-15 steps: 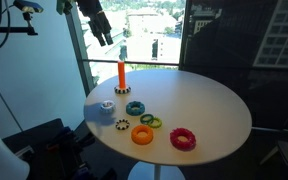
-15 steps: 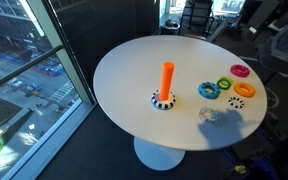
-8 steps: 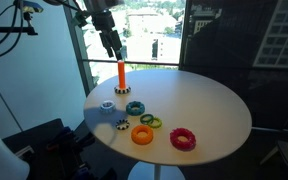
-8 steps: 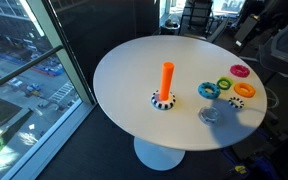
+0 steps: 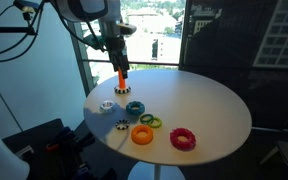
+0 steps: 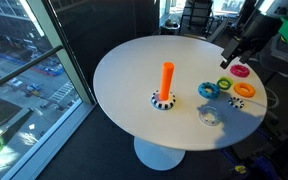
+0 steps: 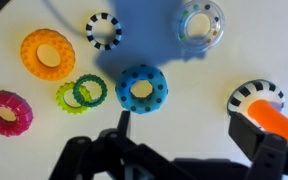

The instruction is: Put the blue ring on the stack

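on the white tabletop [image 7: 264, 40], seen from the wrist: far left, a pink ring [image 7: 6, 112] and an orange ring [image 7: 47, 54], flat. next, two green rings [image 7: 81, 93], overlapping. then the blue ring [image 7: 141, 88], flat, near the middle, clear of its neighbours, so easy to grip from above. at the right edge, the stack [image 7: 259, 100], peg bare, ready to take a ring. gripper [image 7: 195, 130] hovering above, fingers [image 7: 124, 125] spread wide, holding nothing, probably lining up for the pick.
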Tool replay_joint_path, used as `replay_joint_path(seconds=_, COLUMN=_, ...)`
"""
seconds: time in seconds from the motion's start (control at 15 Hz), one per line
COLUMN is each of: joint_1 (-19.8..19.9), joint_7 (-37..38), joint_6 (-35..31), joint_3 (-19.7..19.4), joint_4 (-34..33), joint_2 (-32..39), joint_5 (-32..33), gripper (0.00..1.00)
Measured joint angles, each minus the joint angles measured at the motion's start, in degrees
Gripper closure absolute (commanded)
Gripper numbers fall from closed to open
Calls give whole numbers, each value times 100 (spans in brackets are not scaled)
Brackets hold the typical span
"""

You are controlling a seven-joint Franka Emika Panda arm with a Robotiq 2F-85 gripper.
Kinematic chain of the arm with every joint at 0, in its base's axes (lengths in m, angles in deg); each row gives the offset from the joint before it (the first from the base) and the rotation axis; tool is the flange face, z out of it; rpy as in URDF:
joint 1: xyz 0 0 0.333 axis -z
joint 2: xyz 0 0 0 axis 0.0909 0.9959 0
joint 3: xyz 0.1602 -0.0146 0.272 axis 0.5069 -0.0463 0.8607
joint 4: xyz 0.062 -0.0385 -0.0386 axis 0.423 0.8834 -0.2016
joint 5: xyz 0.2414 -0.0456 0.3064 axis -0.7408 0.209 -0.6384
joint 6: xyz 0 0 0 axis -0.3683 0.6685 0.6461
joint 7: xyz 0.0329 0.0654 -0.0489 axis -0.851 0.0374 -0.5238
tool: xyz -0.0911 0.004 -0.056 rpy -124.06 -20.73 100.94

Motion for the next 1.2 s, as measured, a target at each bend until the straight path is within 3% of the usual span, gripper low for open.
replay_joint_path(seconds=0.27, joint_1=3, joint_7=-212, joint_6=-157, joint_3=-163, joint_4=-16, joint_2=513, joint_5=-140, gripper=0)
replay_joint_path(seconds=0.53, joint_1=10, joint_7=-77, joint_6=-319, joint_3=-185, joint_4=-76, joint_2=885, joint_5=258, gripper=0)
replay_joint_path(seconds=1.2, joint_1=2, joint_7=40, joint_6=-351, joint_3=-185, joint_4=-86, joint_2=1008, joint_5=401, gripper=0)
